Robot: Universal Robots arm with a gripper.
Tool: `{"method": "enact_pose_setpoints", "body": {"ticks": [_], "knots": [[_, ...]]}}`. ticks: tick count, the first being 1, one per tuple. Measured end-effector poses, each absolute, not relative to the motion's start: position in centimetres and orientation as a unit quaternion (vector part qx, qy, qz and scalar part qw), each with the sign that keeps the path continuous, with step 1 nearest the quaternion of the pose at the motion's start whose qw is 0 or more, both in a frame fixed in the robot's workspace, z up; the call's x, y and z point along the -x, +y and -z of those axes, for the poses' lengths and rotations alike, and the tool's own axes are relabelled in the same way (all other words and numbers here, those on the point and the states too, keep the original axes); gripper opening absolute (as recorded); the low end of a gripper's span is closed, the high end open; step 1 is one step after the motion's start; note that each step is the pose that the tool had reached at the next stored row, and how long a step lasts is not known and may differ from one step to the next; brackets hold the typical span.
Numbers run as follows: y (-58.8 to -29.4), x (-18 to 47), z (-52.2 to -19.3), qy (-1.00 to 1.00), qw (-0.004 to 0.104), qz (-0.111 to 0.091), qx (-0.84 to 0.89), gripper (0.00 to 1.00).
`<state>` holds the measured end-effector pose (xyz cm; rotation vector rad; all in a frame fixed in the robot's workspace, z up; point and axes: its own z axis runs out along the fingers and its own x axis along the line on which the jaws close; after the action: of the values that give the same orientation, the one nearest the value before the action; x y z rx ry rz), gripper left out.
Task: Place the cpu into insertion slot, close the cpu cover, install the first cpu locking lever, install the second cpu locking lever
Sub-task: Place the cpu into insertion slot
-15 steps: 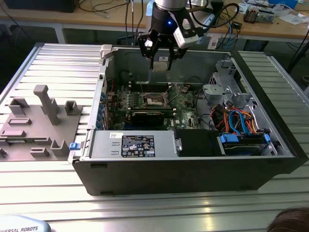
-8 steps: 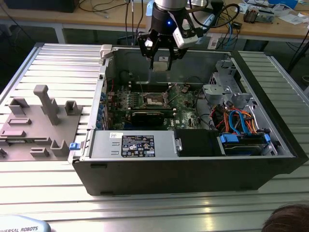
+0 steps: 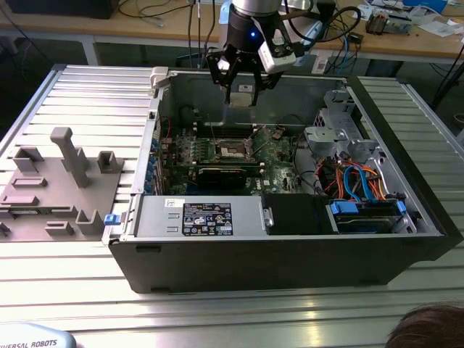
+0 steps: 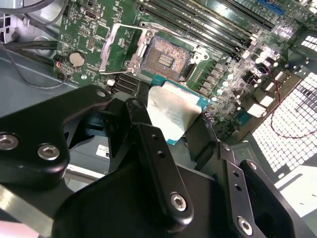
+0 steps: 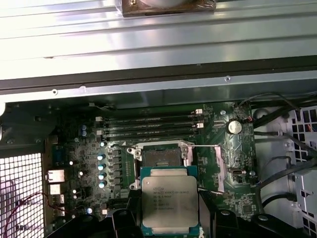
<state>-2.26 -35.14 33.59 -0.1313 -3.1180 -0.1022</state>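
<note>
Gripper (image 3: 241, 90) is hanging inside the open computer case (image 3: 217, 254), up by its far wall in the exterior view. Jaws are about half open, gripping the cpu (image 5: 169, 203), held flat and clear above the empty socket (image 5: 161, 154). The cpu cover (image 4: 109, 52) is flipped open just beside the socket.

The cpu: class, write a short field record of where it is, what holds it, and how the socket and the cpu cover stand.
cpu: gripped at its edges, metal top facing away from the board, above the board, not yet in the socket
gripper: about half open, holding the cpu
socket: uncovered, empty, contacts exposed
cpu cover: swung open, beside the socket
setting: open computer case on a ribbed metal table
</note>
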Motion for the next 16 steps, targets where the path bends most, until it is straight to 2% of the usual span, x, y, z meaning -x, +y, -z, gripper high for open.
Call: {"method": "enact_pose_setpoints", "body": {"ticks": [16], "knots": [[-35.14,2.25,-33.54,-0.997,0.009,0.033,0.070,0.55]]}}
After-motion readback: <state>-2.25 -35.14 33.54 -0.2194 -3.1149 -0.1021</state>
